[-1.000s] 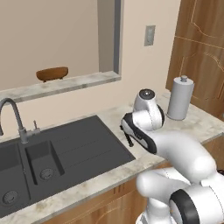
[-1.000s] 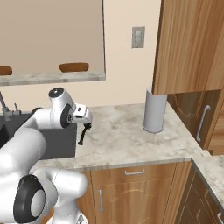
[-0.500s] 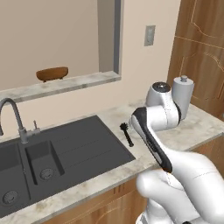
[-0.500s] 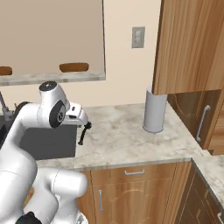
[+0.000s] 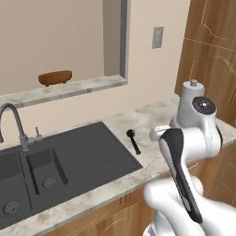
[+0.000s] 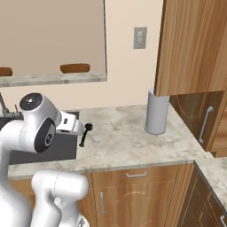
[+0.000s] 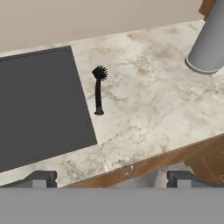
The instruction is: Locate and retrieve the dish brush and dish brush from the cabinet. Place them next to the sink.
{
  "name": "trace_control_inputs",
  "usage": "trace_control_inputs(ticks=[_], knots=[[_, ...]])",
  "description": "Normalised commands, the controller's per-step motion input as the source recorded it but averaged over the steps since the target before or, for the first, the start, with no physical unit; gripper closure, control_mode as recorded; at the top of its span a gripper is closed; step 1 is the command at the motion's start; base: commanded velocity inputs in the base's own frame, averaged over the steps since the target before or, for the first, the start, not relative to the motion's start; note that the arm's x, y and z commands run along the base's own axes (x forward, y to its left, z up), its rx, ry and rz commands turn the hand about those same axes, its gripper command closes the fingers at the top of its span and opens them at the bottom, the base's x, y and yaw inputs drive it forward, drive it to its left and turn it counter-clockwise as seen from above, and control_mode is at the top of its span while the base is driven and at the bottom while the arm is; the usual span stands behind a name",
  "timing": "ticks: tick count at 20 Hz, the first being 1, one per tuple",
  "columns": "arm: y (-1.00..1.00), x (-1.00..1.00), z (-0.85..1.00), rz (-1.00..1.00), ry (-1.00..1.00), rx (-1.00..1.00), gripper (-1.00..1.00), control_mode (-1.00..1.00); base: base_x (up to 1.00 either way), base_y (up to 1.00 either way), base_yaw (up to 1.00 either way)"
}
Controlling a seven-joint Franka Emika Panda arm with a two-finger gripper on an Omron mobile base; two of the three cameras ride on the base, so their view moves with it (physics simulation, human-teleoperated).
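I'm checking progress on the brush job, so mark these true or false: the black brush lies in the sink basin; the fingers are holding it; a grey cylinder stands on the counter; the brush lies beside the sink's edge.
1. The black round-headed dish brush lies in the dark grey matte sink. False: it lies on the marble counter.
2. The fingers hold the brush. False: they stand open, apart from it.
3. A grey cylinder stands on the counter. True.
4. The brush lies beside the sink's edge. True.

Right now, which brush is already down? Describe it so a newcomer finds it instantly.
Start at the dark grey sink set in the marble counter. Just off its right edge lies the black dish brush, bristly round head toward the wall. It is thin and all black, unlike the tall grey cylinder farther right.
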Motion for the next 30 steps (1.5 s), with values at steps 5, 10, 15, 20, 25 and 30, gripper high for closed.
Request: trace_control_inputs(ticks=[5, 10, 15, 20, 25, 30], knots=[[-0.01, -0.5, 0.47, 0.0, -0.17, 0.02, -1.0, -1.0, 0.0, 0.0, 0.0], [-0.01, -0.55, 0.24, 0.0, -0.16, 0.01, -1.0, -1.0, 0.0, 0.0, 0.0], [-0.01, -0.06, 0.0, -0.01, 0.01, 0.0, -1.0, -1.0, 0.0, 0.0, 0.0], [0.0, 0.0, 0.0, 0.0, 0.0, 0.0, -1.0, -1.0, 0.0, 0.0, 0.0], [-0.06, -0.08, 0.0, -0.01, 0.0, 0.0, -1.0, 1.0, -0.24, -0.09, -0.02], [0.0, 0.0, 0.0, 0.0, 0.0, 0.0, -1.0, 1.0, -0.42, -0.1, -0.03]])
